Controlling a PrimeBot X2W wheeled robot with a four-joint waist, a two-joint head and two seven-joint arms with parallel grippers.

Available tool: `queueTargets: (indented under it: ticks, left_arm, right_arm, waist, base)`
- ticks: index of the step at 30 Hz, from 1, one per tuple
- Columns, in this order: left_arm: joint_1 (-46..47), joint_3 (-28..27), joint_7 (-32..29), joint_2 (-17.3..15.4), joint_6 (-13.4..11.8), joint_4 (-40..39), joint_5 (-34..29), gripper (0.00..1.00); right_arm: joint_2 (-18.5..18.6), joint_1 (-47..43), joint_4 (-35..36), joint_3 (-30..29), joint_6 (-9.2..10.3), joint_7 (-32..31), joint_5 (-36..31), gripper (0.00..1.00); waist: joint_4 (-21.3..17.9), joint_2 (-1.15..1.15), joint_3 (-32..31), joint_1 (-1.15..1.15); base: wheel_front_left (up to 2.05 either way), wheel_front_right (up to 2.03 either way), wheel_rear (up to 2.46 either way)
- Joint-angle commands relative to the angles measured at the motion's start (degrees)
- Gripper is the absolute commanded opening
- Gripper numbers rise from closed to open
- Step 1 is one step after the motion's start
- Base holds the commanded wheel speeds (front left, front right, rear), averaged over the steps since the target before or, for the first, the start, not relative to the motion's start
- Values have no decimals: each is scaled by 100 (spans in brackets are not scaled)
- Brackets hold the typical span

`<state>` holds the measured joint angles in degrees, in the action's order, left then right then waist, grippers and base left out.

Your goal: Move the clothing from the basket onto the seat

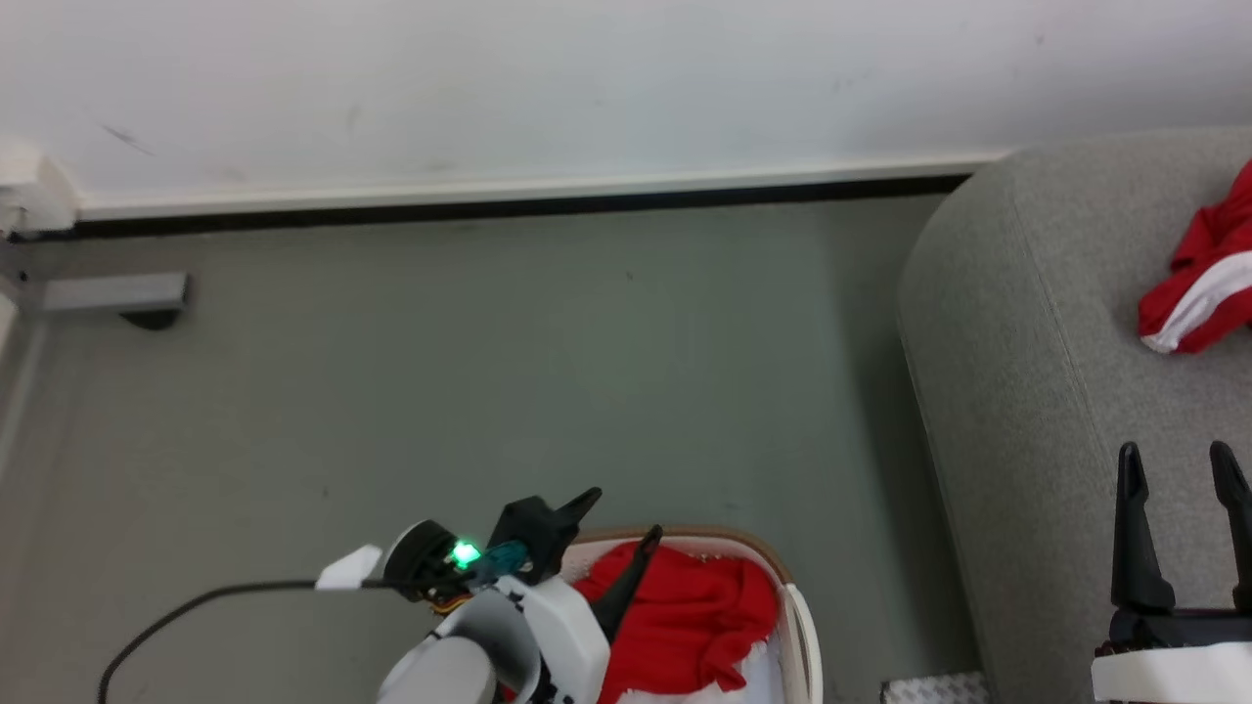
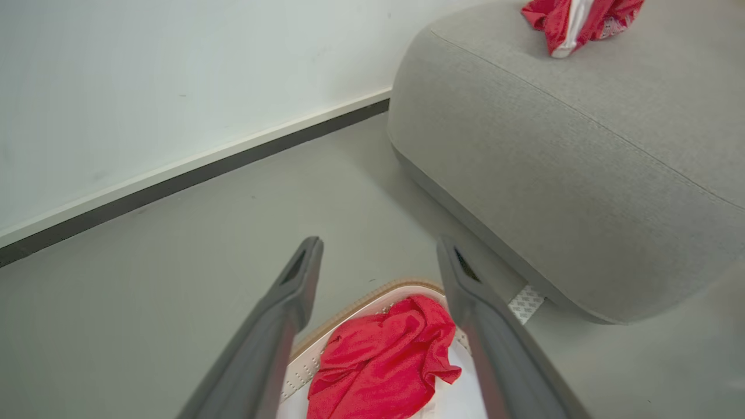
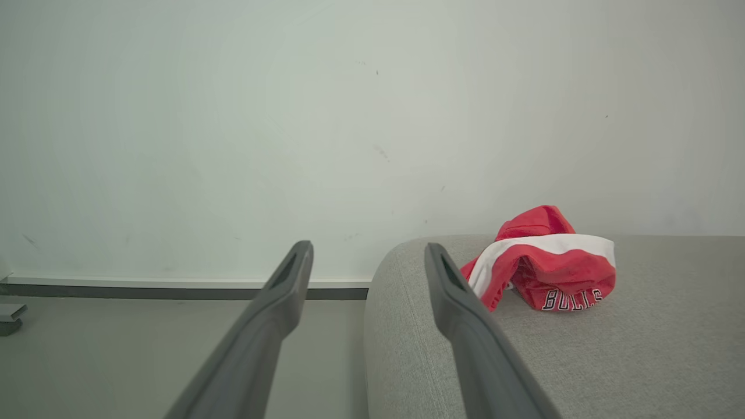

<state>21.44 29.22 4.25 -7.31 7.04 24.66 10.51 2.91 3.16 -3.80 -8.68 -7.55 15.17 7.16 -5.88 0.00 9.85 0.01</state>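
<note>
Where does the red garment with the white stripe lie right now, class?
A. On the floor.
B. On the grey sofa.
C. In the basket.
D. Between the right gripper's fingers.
B: the striped garment rests on the sofa, apart from the open right gripper, while the plain red garment sits in the basket.

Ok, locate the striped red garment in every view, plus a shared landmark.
Head view: striped garment at the right edge, on the sofa.
Left wrist view: garment at top edge, right of centre.
Right wrist view: garment right of centre.
Shared landmark: the sofa's rounded end.
</note>
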Motion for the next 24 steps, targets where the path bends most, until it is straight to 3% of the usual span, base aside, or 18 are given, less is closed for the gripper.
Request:
queueTargets:
  ticks: [1,14,24]
  left_arm:
    - [249,180,-136,8,24,222,-97,100]
    - [2008,2008,-940,77,37,2369,143,100]
    - [2927,2323,-588,150,23,3484,402,100]
  right_arm:
    - [4,172,61,35,12,-4,88,100]
    - [2,1058,399,175,12,-4,318,100]
    - [3,1489,637,229,12,-3,458,100]
  waist:
    - [-430,0,665,-1]
    - [-929,0,2295,-1]
    - [-956,0,3172,-1]
  base:
    - [0,0,0]
    - [0,0,0]
    - [0,0,0]
